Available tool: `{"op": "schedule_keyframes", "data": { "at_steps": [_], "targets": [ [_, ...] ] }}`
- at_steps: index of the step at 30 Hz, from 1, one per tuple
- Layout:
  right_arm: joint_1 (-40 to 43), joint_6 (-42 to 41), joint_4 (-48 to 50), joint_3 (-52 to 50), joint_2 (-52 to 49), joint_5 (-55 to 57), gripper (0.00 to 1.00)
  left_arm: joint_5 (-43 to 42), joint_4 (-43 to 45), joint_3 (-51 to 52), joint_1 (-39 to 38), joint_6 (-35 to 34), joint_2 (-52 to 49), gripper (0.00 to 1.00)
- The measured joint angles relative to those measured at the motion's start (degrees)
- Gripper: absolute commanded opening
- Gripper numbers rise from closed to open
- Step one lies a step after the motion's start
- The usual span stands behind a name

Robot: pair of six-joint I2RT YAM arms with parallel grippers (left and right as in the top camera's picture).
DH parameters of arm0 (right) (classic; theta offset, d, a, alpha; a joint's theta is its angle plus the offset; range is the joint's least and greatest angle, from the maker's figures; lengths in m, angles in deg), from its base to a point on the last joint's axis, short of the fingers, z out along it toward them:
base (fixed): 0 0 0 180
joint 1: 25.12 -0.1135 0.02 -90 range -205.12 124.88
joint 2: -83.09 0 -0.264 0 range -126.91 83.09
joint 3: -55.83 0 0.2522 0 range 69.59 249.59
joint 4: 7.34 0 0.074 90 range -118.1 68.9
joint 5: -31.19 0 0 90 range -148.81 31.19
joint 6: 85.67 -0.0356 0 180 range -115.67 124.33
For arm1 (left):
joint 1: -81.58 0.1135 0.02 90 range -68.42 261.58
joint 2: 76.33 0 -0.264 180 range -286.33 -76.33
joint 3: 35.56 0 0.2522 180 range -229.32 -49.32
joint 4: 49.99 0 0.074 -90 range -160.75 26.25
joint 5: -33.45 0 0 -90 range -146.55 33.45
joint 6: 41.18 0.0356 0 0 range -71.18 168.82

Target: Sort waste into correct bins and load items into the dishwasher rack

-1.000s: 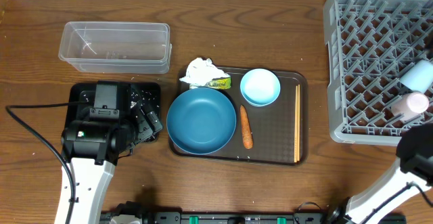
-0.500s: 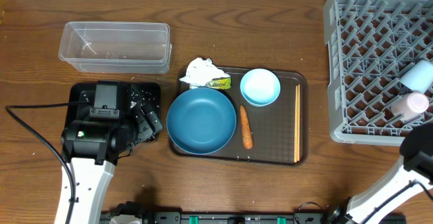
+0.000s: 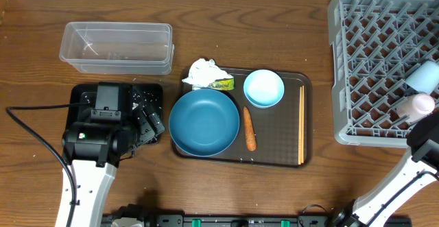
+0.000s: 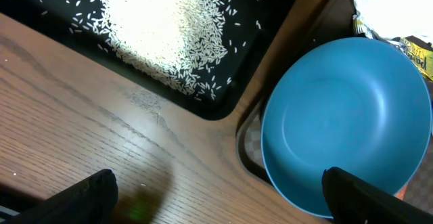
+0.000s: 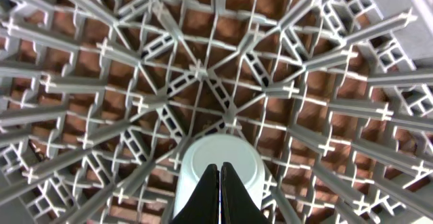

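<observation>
Two parts of the task are judged done. The heap of rice is seen spread in the black tray, and the white cup is seen upside down on the lattice of the dishwasher rack. The right gripper is held just above the cup with its fingers clenched together on nothing. The left gripper is held over the tabletop by the corner of the black tray, its fingers spread wide and holding nothing.

The rest is left to do, and all of it lies on the brown serving tray: the teal-blue bowl, the small light-blue bowl, the chopsticks, the carrot, the crumpled tissue and the yellow-green wrapper. Nothing can be made out in the clear tub.

The carrot is hemmed in just beside the teal-blue bowl. The tissue and wrapper are tucked behind that bowl at the far rim, so a reach from the near side is judged awkward.
</observation>
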Motion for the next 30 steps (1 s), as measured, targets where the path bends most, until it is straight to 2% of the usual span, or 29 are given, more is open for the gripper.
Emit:
{"op": "schedule_keyframes", "data": {
  "at_steps": [30],
  "targets": [
    [1.36, 2.67, -5.97, 0.13, -3.19, -0.31, 0.01, 0.00, 0.00, 0.00, 0.00, 0.00, 0.00, 0.99]
  ]
}}
